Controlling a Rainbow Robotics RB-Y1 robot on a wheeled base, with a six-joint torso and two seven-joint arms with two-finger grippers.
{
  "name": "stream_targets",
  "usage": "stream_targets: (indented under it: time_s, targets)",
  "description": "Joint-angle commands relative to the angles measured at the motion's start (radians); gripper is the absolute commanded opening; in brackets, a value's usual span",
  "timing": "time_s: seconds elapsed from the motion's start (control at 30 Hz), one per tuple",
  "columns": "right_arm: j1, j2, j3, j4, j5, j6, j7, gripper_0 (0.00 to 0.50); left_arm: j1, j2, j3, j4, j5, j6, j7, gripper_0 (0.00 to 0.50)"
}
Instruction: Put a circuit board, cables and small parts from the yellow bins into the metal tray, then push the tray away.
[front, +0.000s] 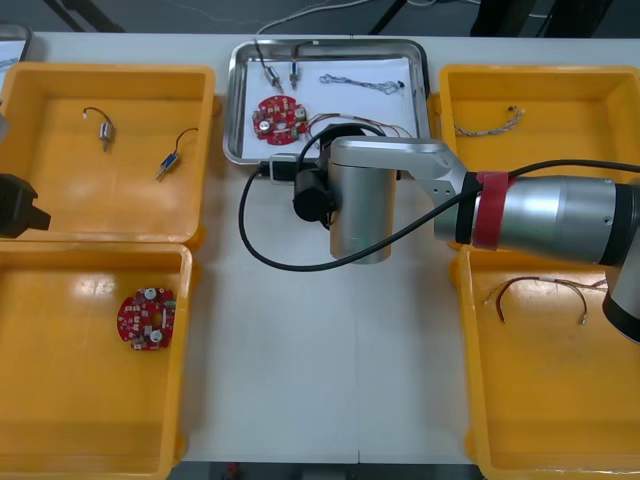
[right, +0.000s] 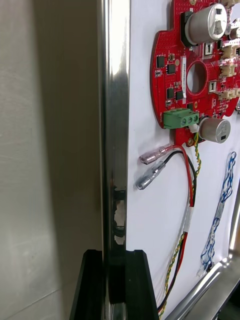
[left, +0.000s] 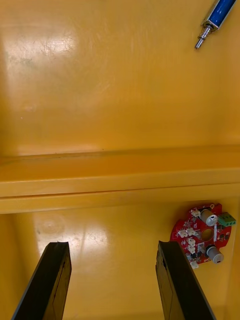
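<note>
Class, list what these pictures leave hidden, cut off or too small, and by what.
Right gripper: front view, covered by its own wrist.
Left gripper: front view, cut by the left edge.
Circuit board in the metal tray: right wrist view, cut by the picture's edge.
Small metal parts in the tray: front view, too small to tell their kind.

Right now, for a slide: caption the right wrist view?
Right gripper grips the metal tray by its rim; circuit board, red-yellow cable and blue-white cable lie inside.
</note>
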Motion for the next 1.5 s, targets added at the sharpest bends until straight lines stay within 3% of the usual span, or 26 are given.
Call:
stream_targets:
  time_s: [0.03, 0.47, 0.53, 0.57, 0.6, 0.63, 0.67, 0.93, 1.1, 1.33, 1.5]
  targets:
    - [-0.063, 0.025, -0.002, 0.017, 0.014, -0.026, 0.027, 0.0, 0.012, -0.005, 0.027, -0.031, -0.009, 0.009, 0.044, 0.5]
    - [-0.07, 0.032, -0.005, 0.048, 0.04, -0.078, 0.027, 0.014, 0.012, -0.005, 0.027, -0.031, -0.009, 0.009, 0.044, 0.5]
    - [-0.07, 0.033, -0.005, 0.045, 0.031, -0.078, 0.035, 0.213, 0.012, -0.005, 0.027, -0.031, -0.009, 0.009, 0.044, 0.5]
    - [-0.067, 0.033, -0.005, 0.045, 0.026, -0.078, 0.035, 0.26, 0.012, -0.005, 0.027, -0.031, -0.009, 0.009, 0.044, 0.5]
    - [-0.07, 0.032, -0.005, 0.043, 0.012, -0.078, 0.038, 0.26, 0.012, -0.005, 0.027, -0.031, -0.009, 0.009, 0.044, 0.5]
    - [-0.07, 0.032, -0.006, 0.042, 0.005, -0.076, 0.041, 0.454, 0.012, -0.005, 0.027, -0.031, -0.009, 0.009, 0.044, 0.5]
    - [-0.07, 0.032, -0.008, 0.042, 0.003, -0.076, 0.043, 0.482, 0.012, -0.005, 0.027, -0.031, -0.009, 0.009, 0.044, 0.5]
    - [-0.066, 0.03, -0.025, 0.011, 0.002, -0.046, 0.078, 0.5, 0.012, -0.005, 0.027, -0.031, -0.009, 0.009, 0.044, 0.5]
    - [-0.061, 0.019, -0.078, -0.054, -0.092, 0.049, 0.099, 0.5, 0.012, -0.005, 0.027, -0.031, -0.009, 0.009, 0.044, 0.5]
    - [-0.009, -0.016, -0.198, -0.193, -0.156, 0.218, 0.112, 0.5, 0.012, -0.005, 0.027, -0.031, -0.009, 0.009, 0.044, 0.5]
    - [0.039, -0.073, -0.322, -0.321, -0.276, 0.381, 0.096, 0.5, 0.012, -0.005, 0.027, -0.031, -0.009, 0.009, 0.044, 0.5]
